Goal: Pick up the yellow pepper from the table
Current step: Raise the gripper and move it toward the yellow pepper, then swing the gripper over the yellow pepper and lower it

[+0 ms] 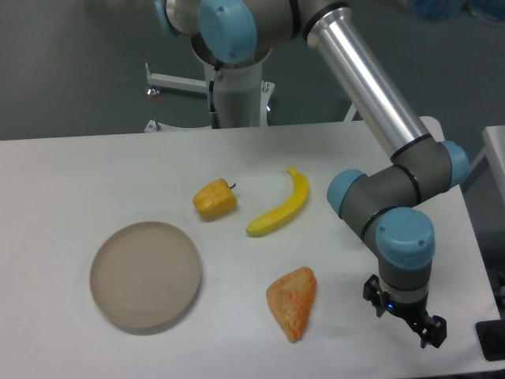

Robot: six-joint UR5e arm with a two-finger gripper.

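Gripper point(410, 316) position, as I read it from the fixed camera: low over the near right corner of the table point(71, 166), pointing down, with nothing between its fingers. Only dark finger parts show below the wrist, and I cannot tell from this view whether the jaws are spread or closed.

Objects, listed from far left toward the gripper:

1. Round tan plate point(146, 274): farthest to the gripper's left, lying flat.
2. Yellow pepper point(215, 198): well to the gripper's left and farther back on the table, resting on its side, thin dark stem toward the banana. It touches nothing.
3. Banana point(279, 205): just right of the pepper, curved, apart from it.
4. Orange wedge-shaped piece point(293, 302): nearest object to the gripper, on its left, clear of the fingers.
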